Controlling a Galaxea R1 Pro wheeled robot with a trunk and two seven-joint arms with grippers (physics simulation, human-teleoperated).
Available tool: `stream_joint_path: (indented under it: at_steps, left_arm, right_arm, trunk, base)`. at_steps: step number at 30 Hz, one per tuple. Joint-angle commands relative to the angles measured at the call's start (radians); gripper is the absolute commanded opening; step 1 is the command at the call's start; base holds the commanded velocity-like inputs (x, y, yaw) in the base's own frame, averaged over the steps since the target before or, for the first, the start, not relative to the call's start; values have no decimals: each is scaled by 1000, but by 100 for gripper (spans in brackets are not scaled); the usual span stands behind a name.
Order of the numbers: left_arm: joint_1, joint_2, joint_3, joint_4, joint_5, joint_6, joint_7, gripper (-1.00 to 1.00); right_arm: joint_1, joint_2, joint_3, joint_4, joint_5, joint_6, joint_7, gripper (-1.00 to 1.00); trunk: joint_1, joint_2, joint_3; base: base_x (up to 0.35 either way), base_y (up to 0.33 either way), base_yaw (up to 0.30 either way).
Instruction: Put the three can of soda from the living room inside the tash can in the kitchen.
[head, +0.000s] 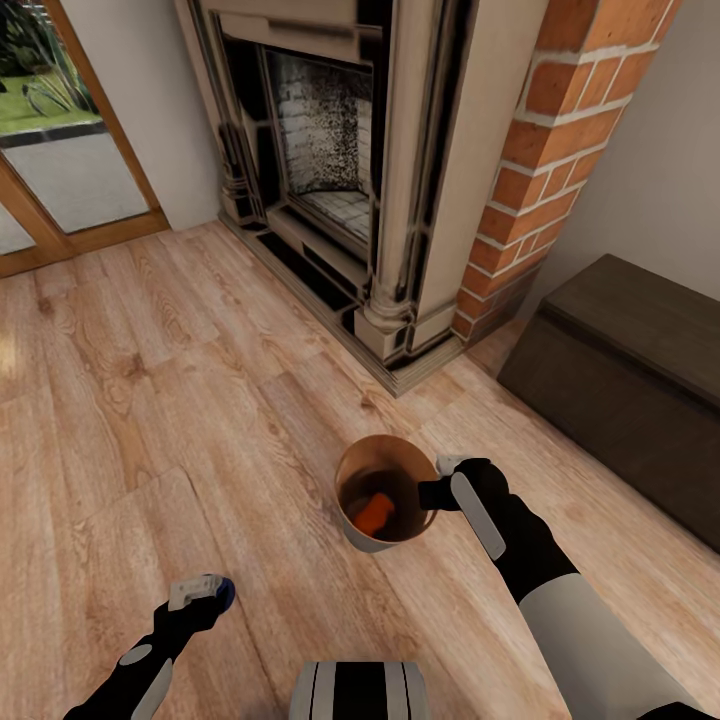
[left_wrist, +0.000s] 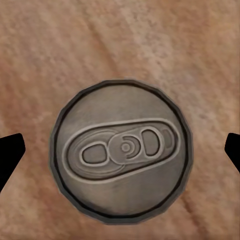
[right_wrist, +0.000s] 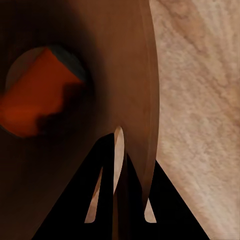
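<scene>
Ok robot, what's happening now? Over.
Right gripper shut on bucket rim. One orange can inside. Left gripper open around blue can. Fireplace ahead.

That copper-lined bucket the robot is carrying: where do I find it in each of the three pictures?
Head view: the bucket hangs low and right of center, the right gripper pinching its rim, an orange can inside.
Left wrist view: the bucket is not in it; a can's silver top is seen above the floor.
Right wrist view: the bucket's copper inside covers the left half.
Shared landmark: the wood floor.
</scene>
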Motion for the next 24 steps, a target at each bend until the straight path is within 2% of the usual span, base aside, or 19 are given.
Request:
stream_joint_path:
  at_steps: [1,6,24]
  left_arm:
    - [0,0,0,0,0,0,0,100]
    - [0,0,0,1,0,0,0,100]
    - [0,0,-1,1,0,0,0,100]
  right_arm:
    - [0,0,-1,0,-23,-5,5,-100]
    - [0,0,0,0,-23,-5,5,-100]
    - [0,0,0,0,-24,-5,5,-100]
  trunk:
    - [0,0,0]
    - [2,-1,-15]
    - [2,-1,-15]
  base:
    - [0,0,0]
    - [0,0,0]
    - [15,0,0]
